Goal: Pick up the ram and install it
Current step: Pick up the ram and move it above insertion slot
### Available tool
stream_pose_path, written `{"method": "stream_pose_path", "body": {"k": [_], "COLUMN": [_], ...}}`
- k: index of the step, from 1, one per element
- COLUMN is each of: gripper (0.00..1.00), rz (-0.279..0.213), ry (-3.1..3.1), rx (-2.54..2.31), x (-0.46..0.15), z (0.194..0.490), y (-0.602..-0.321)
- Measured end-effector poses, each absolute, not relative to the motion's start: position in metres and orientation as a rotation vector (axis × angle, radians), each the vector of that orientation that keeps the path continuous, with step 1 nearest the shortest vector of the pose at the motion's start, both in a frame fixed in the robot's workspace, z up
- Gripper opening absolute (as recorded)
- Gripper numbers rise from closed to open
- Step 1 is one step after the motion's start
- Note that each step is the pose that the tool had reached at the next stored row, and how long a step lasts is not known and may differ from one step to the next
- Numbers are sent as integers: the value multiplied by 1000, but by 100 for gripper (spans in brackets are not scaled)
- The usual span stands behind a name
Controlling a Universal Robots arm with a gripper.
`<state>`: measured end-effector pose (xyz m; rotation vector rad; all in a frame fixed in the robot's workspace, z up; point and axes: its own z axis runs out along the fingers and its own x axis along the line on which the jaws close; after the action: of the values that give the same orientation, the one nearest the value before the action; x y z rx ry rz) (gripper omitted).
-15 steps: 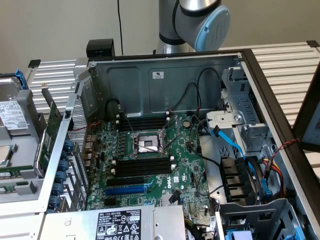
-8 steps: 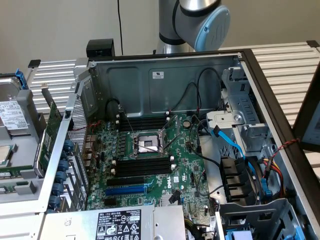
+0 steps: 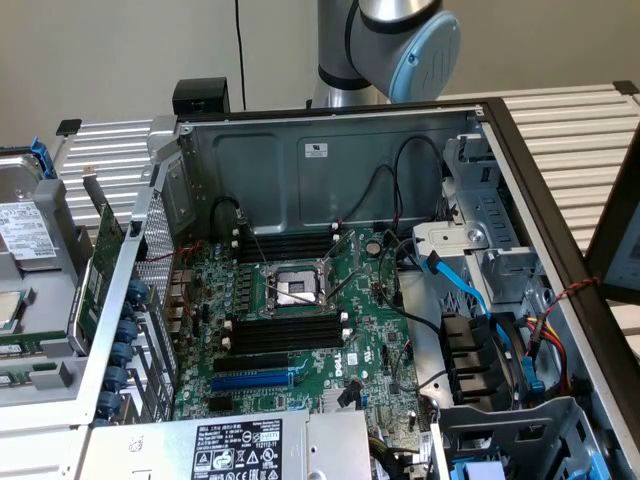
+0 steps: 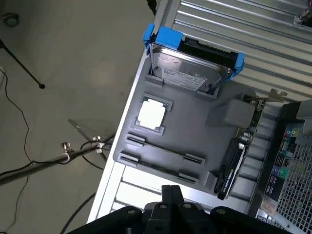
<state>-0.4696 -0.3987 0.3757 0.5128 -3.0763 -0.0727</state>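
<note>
Above the tray – gripper (image 4: pixel 171 192): fingers pressed together, nothing between them, well clear of the parts below.
Ram (image 4: pixel 163 148): thin stick on edge in a long holder of the grey tray (image 4: pixel 195 112), just beside the CPU (image 4: pixel 152 113); untouched, not in the case.
Second holder (image 4: pixel 157 168): parallel, next to the first, with a similar thin dark strip – can't tell what it is.
Hard drive (image 4: pixel 190 68): in a blue caddy (image 4: pixel 168 36) at one end of the tray, label facing the CPU.
Expansion card (image 4: pixel 234 161): on edge along the tray side nearest the case, metal bracket at one end.
Bench (image 4: pixel 234 24): slatted metal under the tray.
Case (image 3: pixel 330 160): open, side panel off, at the centre of the exterior view; the tray is off to that view's left.
Motherboard (image 3: pixel 370 340): green, flat inside the case.
Memory slots (image 3: pixel 285 330): long and black with white end clips, on both sides of the CPU socket (image 3: pixel 295 288); no stick seated.
Arm (image 3: pixel 400 40): grey joint with a blue cap behind the case's back wall.
</note>
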Motion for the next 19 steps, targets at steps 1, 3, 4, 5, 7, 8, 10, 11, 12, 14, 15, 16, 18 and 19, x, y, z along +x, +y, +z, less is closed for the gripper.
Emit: {"method": "stream_pose_path", "body": {"k": [1, 3, 4, 5, 7, 8, 10, 11, 12, 14, 15, 16, 18, 19], "gripper": [11, 11, 11, 11, 11, 11, 11, 11, 11, 11, 11, 11, 11, 11], "rz": [-72, -72, -71, -71, -70, -70, -69, -69, -68, -68, -67, -67, -66, -66], "ry": [-3071, -3060, -3054, -3048, -3035, -3028, -3013, -3005, -2997, -2981, -2973, -2963, -2945, -2935], "rx": [540, 595, 624, 651, 706, 733, 789, 816, 844, 897, 924, 952, 1003, 1032], "x": [-470, -470, -470, -470, -470, -470, -470, -470, -470, -470, -470, -470, -470, -470], "z": [375, 375, 375, 374, 374, 373, 373, 372, 372, 372, 372, 372, 372, 372], "y": [-399, -399, -399, -399, -399, -399, -399, -399, -399, -399, -399, -399, -399, -399]}}
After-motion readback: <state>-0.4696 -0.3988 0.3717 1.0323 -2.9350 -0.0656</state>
